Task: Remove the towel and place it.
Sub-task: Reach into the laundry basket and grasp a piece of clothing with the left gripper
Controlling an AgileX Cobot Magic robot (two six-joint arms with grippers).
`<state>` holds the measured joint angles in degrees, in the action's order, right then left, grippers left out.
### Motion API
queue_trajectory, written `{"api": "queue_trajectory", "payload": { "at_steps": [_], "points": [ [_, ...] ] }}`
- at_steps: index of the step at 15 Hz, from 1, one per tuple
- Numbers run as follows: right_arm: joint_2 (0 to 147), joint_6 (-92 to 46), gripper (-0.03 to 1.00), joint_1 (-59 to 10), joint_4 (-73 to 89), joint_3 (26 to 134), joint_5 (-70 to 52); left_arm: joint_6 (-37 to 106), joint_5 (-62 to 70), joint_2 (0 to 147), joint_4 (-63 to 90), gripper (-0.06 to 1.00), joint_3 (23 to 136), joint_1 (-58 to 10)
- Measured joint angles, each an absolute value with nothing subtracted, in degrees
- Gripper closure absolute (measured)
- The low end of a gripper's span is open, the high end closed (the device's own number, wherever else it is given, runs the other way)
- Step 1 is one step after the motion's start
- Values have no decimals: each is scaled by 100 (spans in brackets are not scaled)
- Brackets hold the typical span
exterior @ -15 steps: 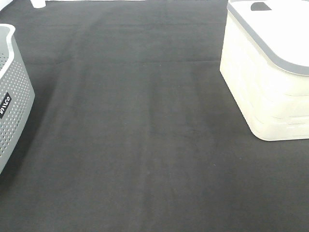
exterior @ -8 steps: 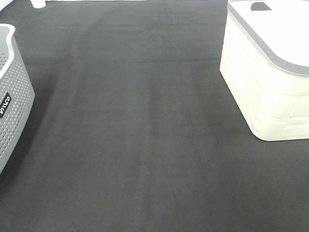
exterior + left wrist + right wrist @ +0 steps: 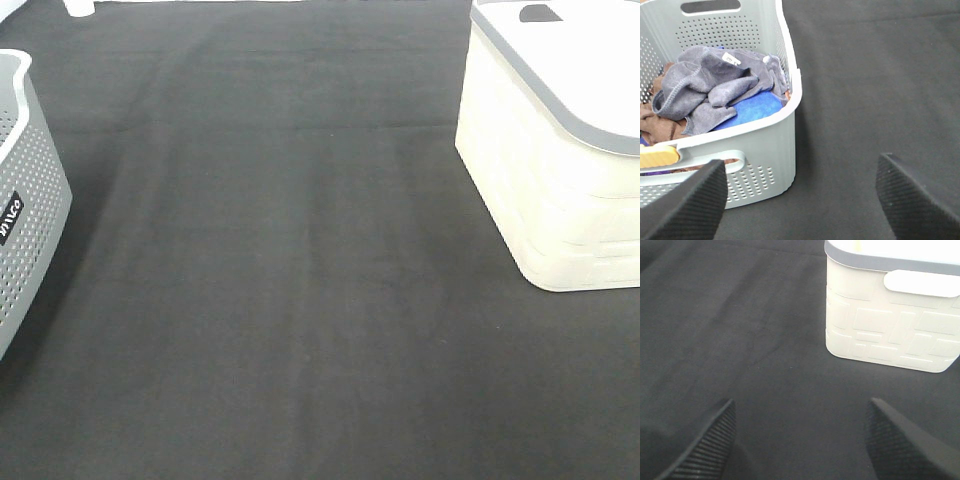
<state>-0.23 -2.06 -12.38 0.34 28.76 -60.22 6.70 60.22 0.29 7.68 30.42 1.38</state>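
Note:
The greyish-purple towel (image 3: 715,87) lies crumpled on top of other cloths inside the grey perforated basket (image 3: 765,145), with a small white tag showing. My left gripper (image 3: 800,200) is open and empty, hovering over the dark mat just outside the basket's near wall. My right gripper (image 3: 800,435) is open and empty above the dark mat, short of the cream bin (image 3: 890,320). Neither gripper shows in the exterior high view, where the basket (image 3: 25,200) sits at the left edge.
A blue cloth (image 3: 757,107) and a brown cloth (image 3: 655,125) lie under the towel. A yellow object (image 3: 657,156) sits at the basket's rim. The cream bin with a grey rim (image 3: 550,150) stands at the right. A black mat (image 3: 300,280) covers the table.

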Motion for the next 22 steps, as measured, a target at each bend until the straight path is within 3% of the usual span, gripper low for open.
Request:
{"api": "queue_trajectory", "payload": {
  "at_steps": [9,16,22],
  "points": [
    [-23,-206,26,-1238,34,2876,-6022,-762,5535,2114,195,18,3845,138],
    [-23,-206,26,-1238,34,2876,-6022,-3128,4956,4131,-1140,18,4962,138],
    [-23,-206,26,-1238,34,2876,-6022,-6119,3913,5701,-1822,18,5271,138]
  ]
}}
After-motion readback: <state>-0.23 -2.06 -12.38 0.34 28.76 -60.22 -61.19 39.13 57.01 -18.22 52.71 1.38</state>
